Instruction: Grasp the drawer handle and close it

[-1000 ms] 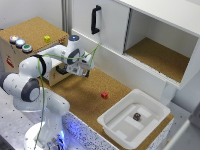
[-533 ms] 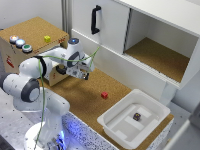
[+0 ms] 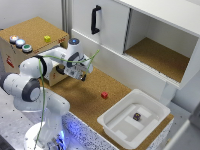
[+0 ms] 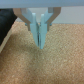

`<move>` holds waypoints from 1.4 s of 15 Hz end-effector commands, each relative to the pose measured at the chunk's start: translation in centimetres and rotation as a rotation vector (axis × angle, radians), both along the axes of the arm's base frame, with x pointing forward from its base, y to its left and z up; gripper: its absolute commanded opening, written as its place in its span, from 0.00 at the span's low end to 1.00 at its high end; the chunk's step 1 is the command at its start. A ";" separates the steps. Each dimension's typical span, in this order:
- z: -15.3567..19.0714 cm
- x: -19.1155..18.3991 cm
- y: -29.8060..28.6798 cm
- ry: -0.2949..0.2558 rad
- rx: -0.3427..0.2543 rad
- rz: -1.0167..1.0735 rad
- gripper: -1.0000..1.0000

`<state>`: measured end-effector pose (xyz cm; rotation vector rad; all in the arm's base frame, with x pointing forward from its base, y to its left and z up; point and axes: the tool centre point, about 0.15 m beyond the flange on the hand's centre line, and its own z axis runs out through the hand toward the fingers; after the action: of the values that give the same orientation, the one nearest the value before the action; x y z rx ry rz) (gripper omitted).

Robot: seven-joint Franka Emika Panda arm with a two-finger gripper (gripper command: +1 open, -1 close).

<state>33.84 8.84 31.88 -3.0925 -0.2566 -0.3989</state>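
closed gripper [image 4: 40, 44] over cork, near the drawer [image 3: 56, 75], no legible writing

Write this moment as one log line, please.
gripper: shut, empty, over cork | brown wooden drawer: handle hidden | small red cube: on cork

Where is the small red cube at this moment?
In the exterior view, the red cube lies on the cork surface, between the hand and the white tray.

Exterior view: high, angled down, far. Wrist view: close over cork table [image 4: 55, 62]; shared.
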 end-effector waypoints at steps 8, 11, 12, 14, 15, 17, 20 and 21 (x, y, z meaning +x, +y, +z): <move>0.4 2.5 8.1 0.158 -0.033 -0.001 0.00; 0.1 2.4 11.0 0.154 -0.026 0.027 0.00; 0.1 2.4 11.9 0.154 -0.022 0.038 0.00; 0.3 2.5 13.4 0.144 -0.018 0.055 0.00; 0.5 2.5 14.4 0.137 -0.018 0.069 0.00; 0.7 2.5 15.7 0.122 -0.003 0.072 0.00; 0.5 2.5 17.7 0.110 0.011 0.092 0.00; 0.3 2.5 18.2 0.109 0.013 0.097 0.00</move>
<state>34.99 22.53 32.92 -3.0422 -0.3933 -0.2779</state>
